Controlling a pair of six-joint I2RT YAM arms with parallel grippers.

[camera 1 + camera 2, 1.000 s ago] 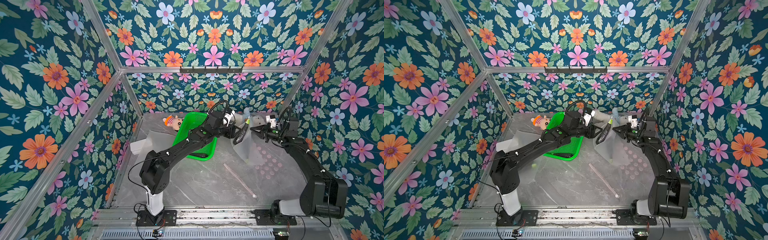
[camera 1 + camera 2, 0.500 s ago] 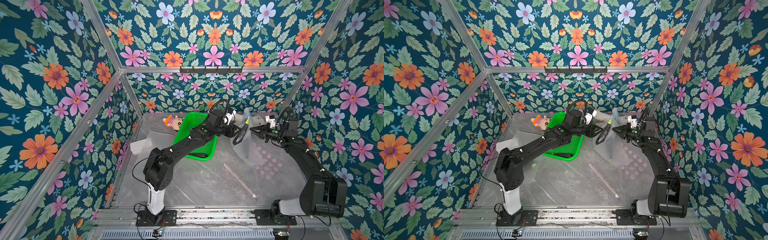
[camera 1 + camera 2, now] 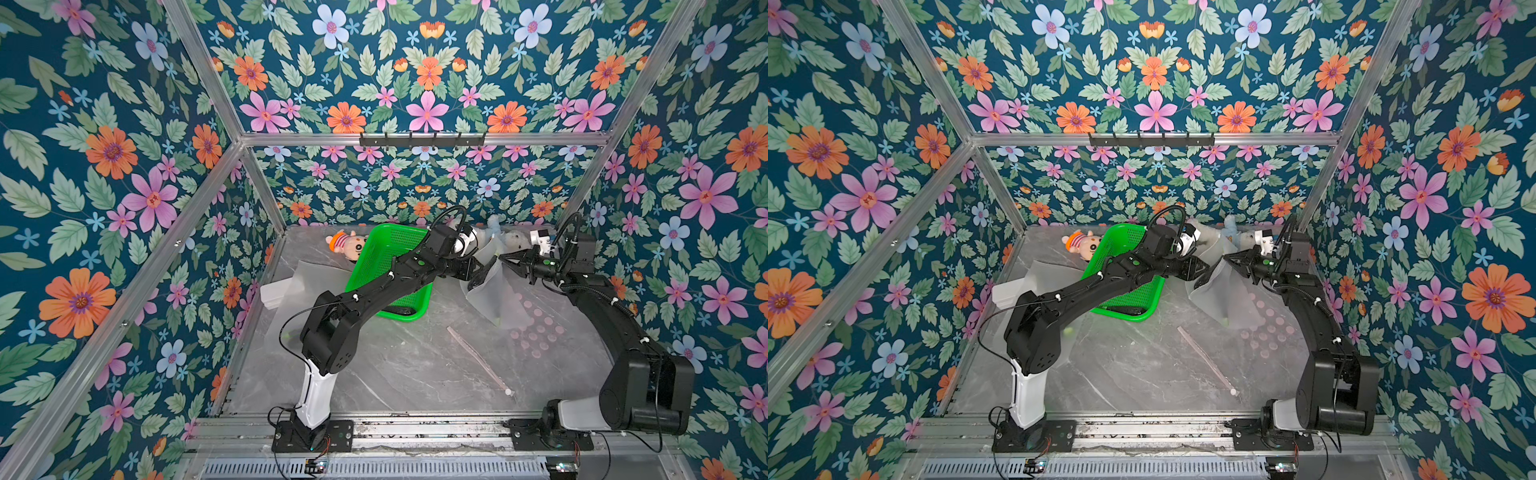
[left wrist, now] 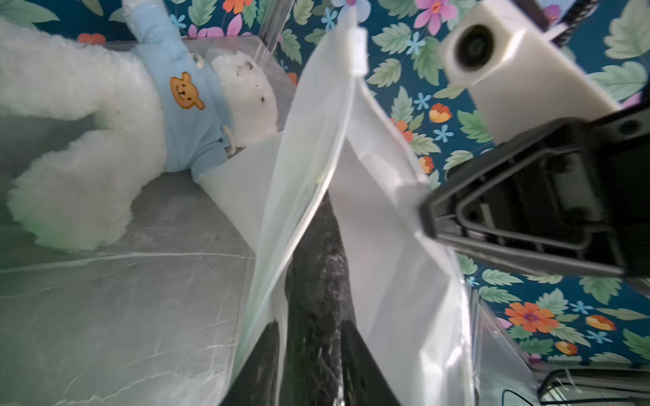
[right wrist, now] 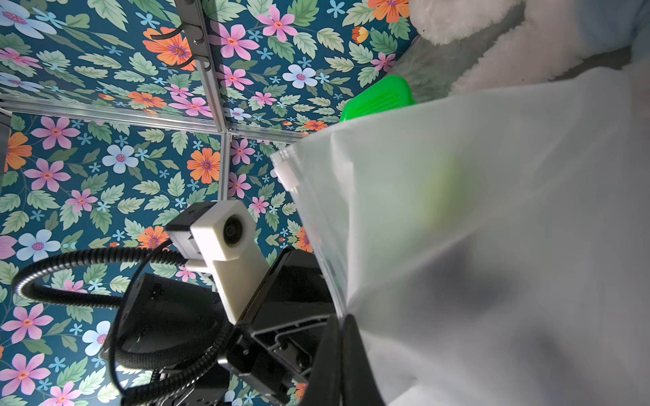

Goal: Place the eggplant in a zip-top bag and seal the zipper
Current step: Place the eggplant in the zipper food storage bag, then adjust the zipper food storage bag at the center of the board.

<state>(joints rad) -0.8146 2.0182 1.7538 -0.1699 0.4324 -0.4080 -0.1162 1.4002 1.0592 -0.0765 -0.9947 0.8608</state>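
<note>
Eggplant [image 4: 316, 253] in L gripper [image 4: 309, 323] grip, tip inside bag [image 4: 387, 253] mouth; R gripper [image 5: 341, 344] tight on bag rim.

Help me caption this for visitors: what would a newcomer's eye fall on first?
Loud floral walls enclose the cell on every side. At the back right of the table, the right gripper pinches up a translucent zip-top bag while the left gripper holds a dark eggplant at its open mouth. A bright green basket sits beside them, a white teddy bear behind.

Two arms [image 3: 374, 287], two plush toys [image 3: 347, 245], one basket [image 3: 384, 249], two eggplants [image 4: 316, 281], at least two zip-top bags [image 3: 498, 299].
</note>
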